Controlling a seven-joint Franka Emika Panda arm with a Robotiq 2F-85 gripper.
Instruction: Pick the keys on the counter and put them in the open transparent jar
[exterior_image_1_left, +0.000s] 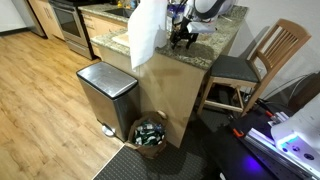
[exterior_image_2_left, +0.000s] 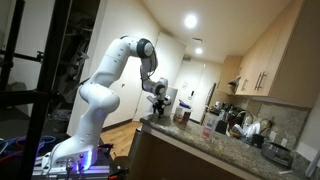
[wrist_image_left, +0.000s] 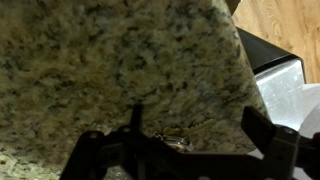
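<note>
So the white robot arm (exterior_image_2_left: 105, 85) is bent over the speckled granite table (wrist_image_left: 100, 60), with its black pincer (wrist_image_left: 170, 135) pointing down at the stone. In the wrist view the jaws are spread wide and released, with nothing in them. The small brass-coloured bunch of keys (wrist_image_left: 172, 138) lies flat on the table right between the two fingers (wrist_image_left: 262, 130), touching neither as far as I can see. They're close to the table's right edge in that view. Past that edge, down on the light wooden floor (wrist_image_left: 285, 20), stands a stainless steel trash can (wrist_image_left: 275, 70).

In both exterior views the pincer (exterior_image_1_left: 180, 38) hangs low over one end of the table (exterior_image_1_left: 215, 40), but the keys are too small to see there. A wooden chair (exterior_image_1_left: 270, 50) stands just beside the table, and a round basket (exterior_image_1_left: 150, 132) full of stuff sits next to the trash can (exterior_image_1_left: 105, 90). The other end of the table (exterior_image_2_left: 200, 145) is cluttered, and I can pick out the clear jar in the second exterior view.
</note>
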